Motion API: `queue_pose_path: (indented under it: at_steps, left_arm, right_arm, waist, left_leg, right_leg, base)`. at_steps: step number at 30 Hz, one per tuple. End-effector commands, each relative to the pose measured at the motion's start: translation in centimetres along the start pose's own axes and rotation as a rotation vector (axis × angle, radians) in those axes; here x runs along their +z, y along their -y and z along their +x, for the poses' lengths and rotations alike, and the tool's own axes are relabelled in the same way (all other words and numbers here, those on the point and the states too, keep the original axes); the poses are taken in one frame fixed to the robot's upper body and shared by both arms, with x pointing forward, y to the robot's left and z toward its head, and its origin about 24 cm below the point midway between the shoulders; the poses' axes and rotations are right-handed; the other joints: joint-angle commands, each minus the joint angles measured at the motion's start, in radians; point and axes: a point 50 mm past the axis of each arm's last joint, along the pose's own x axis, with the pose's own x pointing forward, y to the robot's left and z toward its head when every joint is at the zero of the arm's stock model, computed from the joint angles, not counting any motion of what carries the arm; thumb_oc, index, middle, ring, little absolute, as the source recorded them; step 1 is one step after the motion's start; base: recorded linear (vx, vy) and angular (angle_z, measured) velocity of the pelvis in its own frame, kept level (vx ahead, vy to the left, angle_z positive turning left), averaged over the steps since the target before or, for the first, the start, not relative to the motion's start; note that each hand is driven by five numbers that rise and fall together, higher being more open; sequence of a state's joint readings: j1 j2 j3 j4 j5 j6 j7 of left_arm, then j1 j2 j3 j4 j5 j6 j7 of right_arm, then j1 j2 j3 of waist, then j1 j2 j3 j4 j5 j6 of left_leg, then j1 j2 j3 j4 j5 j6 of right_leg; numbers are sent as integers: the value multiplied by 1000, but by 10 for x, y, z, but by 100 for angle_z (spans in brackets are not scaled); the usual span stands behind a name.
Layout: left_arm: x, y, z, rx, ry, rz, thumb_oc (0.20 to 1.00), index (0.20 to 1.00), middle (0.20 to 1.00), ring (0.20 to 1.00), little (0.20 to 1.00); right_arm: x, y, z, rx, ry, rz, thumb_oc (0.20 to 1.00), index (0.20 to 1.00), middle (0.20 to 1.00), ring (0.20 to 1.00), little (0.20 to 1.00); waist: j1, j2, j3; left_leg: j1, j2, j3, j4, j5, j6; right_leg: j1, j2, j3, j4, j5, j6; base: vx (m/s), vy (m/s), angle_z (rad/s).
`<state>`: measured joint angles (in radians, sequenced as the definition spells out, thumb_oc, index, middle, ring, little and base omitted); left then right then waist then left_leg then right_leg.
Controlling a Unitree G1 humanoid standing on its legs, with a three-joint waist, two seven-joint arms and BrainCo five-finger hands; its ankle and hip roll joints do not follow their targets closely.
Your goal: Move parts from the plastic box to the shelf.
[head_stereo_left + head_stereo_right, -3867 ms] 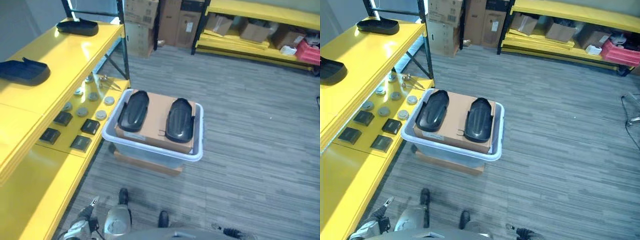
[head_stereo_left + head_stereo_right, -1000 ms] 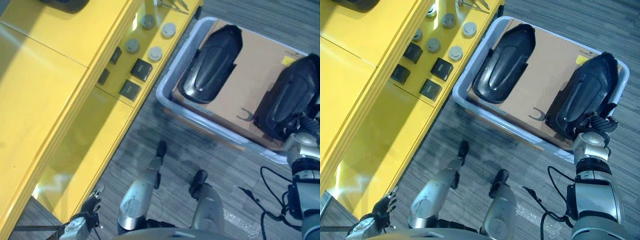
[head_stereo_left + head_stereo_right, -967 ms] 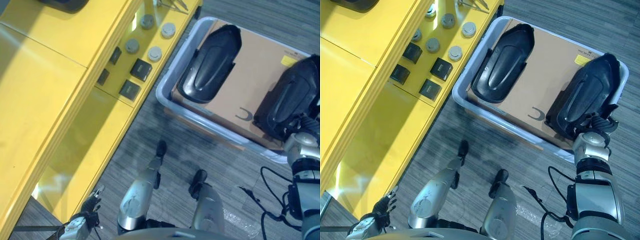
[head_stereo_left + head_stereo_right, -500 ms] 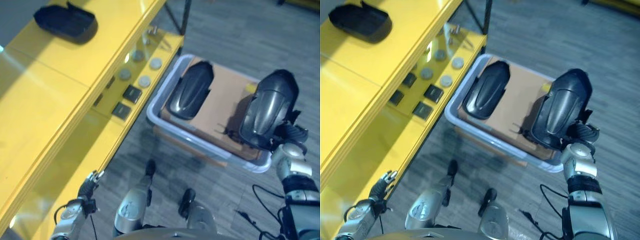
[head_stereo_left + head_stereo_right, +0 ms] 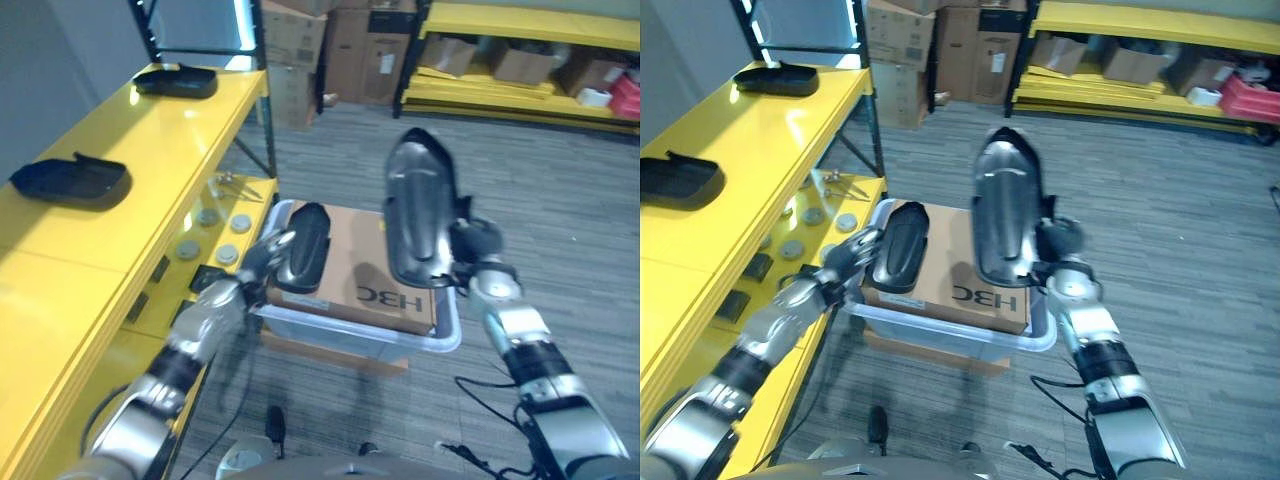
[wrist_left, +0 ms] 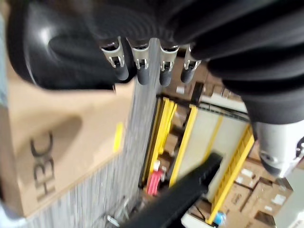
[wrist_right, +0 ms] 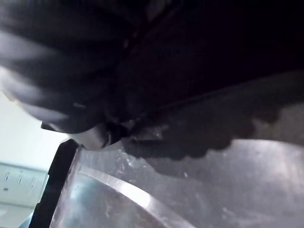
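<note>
A grey plastic box (image 5: 940,337) stands on the floor beside the yellow shelf (image 5: 120,130), with a brown carton (image 5: 962,275) inside it. My right hand (image 5: 1060,246) is shut on a long black part (image 5: 1005,205) and holds it upright, well above the box. A second black part (image 5: 304,245) lies on the carton at the box's left side. My left hand (image 5: 262,256) reaches its near edge; in the left wrist view its straight fingers (image 6: 139,61) lie over this part (image 6: 57,47). Two more black parts (image 5: 70,178) (image 5: 178,80) rest on the shelf top.
The lower shelf level holds small round discs (image 5: 206,217) and dark square pieces (image 5: 758,266). Cardboard boxes (image 5: 330,40) and a yellow rack (image 5: 520,50) with boxes stand at the back. Grey floor lies open to the right of the box.
The camera has tilted up. My right hand has lifted its part higher and stood it upright. My left hand has risen from low by the shelf to the part in the box.
</note>
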<state>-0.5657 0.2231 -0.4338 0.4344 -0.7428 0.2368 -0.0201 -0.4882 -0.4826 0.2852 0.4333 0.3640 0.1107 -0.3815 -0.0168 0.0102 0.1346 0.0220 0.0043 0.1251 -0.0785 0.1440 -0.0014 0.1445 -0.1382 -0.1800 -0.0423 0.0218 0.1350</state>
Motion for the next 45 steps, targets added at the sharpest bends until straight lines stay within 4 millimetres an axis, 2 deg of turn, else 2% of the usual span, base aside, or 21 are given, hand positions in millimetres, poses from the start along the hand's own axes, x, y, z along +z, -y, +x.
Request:
queue_pose_path:
  at_steps: [1,3,4,6,7,9,15,20,21,22,29,45]
  left_arm:
    - [-4,-1,10,65,-26,27,1000,1000,1000,1000,1000]
    - [0,5,15,70,-33,39,1000,1000,1000,1000,1000]
    - [1,16,24,71,-50,64,1000,1000,1000,1000,1000]
    - [2,20,27,71,-47,65,1000,1000,1000,1000,1000]
    - [2,27,30,62,-58,49,1000,1000,1000,1000,1000]
    - [3,33,33,55,-62,65,1000,1000,1000,1000,1000]
    - [2,41,33,33,-67,118,1000,1000,1000,1000,1000]
    - [4,54,34,29,-44,157,1000,1000,1000,1000,1000]
    - [4,54,34,42,-33,179,564,564,564,564,564]
    - [5,54,34,50,-23,209,200,200,200,200,200]
    - [15,51,31,64,43,311,200,200,200,200,200]
    - [12,57,27,64,83,236,200,200,200,200,200]
  right_arm:
    - [56,-1,13,19,210,76,200,200,200,200,200]
    - [61,-15,12,63,229,95,200,200,200,200,200]
    - [77,-37,8,147,288,99,200,200,200,200,200]
    - [83,-44,7,175,311,100,200,200,200,200,200]
    - [93,-54,4,207,334,104,200,200,200,200,200]
    - [97,-60,3,226,333,108,200,200,200,200,200]
    - [91,-62,0,227,307,139,200,200,200,200,200]
    - [92,-75,-4,281,293,151,200,200,200,200,200]
    - [91,-77,-4,285,289,149,200,200,200,200,200]
    - [89,-79,-4,289,282,148,200,200,200,200,200]
    - [80,-81,-7,304,246,164,200,200,200,200,200]
    - [67,-85,-9,296,196,207,200,200,200,200,200]
  waist:
    - [30,-16,-46]
    - [22,-15,-51]
    - [9,-17,-59]
    - [6,-19,-61]
    - [2,-22,-64]
    - [-2,-24,-68]
    - [-5,-27,-72]
    - [-4,-29,-72]
    - [-2,-29,-74]
    - [-1,-30,-75]
    - [5,-33,-78]
    - [10,-33,-76]
  left_leg:
    - [58,3,-22,50,-119,-9]
    - [64,3,-13,49,-121,-9]
    - [71,2,-2,50,-128,-8]
    - [73,1,1,50,-130,-8]
    - [78,2,7,51,-134,-8]
    - [80,1,12,51,-136,-8]
    - [84,2,17,54,-143,-6]
    - [88,1,14,47,-144,-3]
    - [88,1,13,46,-144,-3]
    - [88,1,11,44,-143,-3]
    - [91,1,5,40,-144,-1]
    - [104,3,-2,26,-139,-1]
  right_leg:
    - [-74,-18,-4,10,90,32]
    - [-72,-18,0,6,91,34]
    - [-69,-18,9,1,92,36]
    - [-68,-19,11,0,92,37]
    - [-67,-20,13,-1,92,39]
    - [-66,-20,17,-2,91,40]
    - [-64,-20,21,-3,88,43]
    - [-63,-19,21,-4,84,43]
    - [-62,-18,21,-4,83,43]
    - [-62,-18,21,-5,83,43]
    - [-59,-18,16,-3,77,42]
    - [-52,-18,10,-3,77,42]
  base:
    - [6,-2,-22]
    - [10,-6,-10]
    - [9,-11,-4]
    - [7,-14,-16]
    - [12,-14,-20]
    - [10,-7,-5]
    - [5,-2,0]
    - [0,0,0]
    - [0,0,0]
    - [0,0,0]
    - [0,0,0]
    - [0,0,0]
